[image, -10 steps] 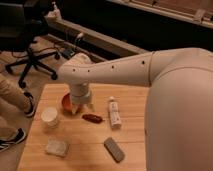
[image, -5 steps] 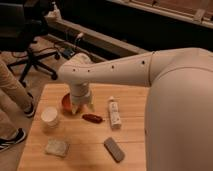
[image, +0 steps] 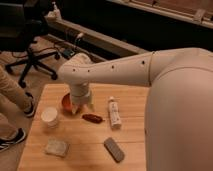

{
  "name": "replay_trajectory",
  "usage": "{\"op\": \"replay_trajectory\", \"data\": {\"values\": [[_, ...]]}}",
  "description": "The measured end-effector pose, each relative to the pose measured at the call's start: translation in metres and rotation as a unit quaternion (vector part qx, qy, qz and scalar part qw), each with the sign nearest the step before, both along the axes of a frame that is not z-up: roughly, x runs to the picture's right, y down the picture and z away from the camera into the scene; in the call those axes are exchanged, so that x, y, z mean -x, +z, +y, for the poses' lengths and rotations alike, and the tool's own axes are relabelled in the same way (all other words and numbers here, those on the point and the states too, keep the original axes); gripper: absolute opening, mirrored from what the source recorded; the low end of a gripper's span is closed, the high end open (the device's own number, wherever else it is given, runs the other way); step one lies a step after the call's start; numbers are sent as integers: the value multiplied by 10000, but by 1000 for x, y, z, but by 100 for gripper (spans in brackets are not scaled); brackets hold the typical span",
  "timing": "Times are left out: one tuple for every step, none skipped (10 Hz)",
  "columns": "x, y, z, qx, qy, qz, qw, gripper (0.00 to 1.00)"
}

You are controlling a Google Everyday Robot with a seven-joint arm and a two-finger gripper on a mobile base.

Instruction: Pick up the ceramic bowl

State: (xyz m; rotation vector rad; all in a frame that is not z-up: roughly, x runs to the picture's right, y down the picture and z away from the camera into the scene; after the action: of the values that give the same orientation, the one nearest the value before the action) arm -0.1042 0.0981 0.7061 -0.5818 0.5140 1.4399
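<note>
The ceramic bowl [image: 66,102] is a glossy reddish-orange round bowl on the wooden table [image: 130,145], mostly hidden behind my wrist; only its left part shows. My gripper [image: 81,106] hangs at the end of the white arm right over the bowl, well above it. The white paper cup [image: 49,116] stands just left and in front of the bowl. A small dark red oblong object [image: 92,118] lies just in front of the gripper.
A white tube [image: 114,111] lies right of the gripper. A grey sponge [image: 56,147] and a dark grey flat block [image: 114,149] lie near the front edge. A person's legs [image: 12,95] stand at the table's left; an office chair [image: 27,45] is behind.
The arm and gripper stay over the bowl with no visible shift. The person's legs at the left have moved slightly.
</note>
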Motion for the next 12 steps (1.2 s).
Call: {"op": "replay_trajectory", "data": {"values": [[-1, 7, -11, -132, -29, -27, 9999, 65], [-1, 18, -25, -297, -58, -67, 9995, 65], [-1, 28, -39, -435, -78, -102, 9990, 65], [1, 40, -51, -533, -87, -160, 9984, 65], [4, 53, -62, -610, -89, -223, 9978, 65], [7, 65, -70, -650, -85, -272, 9975, 65], [10, 74, -73, -649, -62, -336, 9973, 65], [16, 86, -73, -618, -36, -420, 9972, 65], [23, 98, -71, -577, -42, -521, 9970, 65], [27, 107, -68, -544, -65, -582, 9968, 65], [28, 119, -65, -519, -115, -597, 9968, 65], [26, 134, -61, -502, -201, -555, 9970, 65]]}}
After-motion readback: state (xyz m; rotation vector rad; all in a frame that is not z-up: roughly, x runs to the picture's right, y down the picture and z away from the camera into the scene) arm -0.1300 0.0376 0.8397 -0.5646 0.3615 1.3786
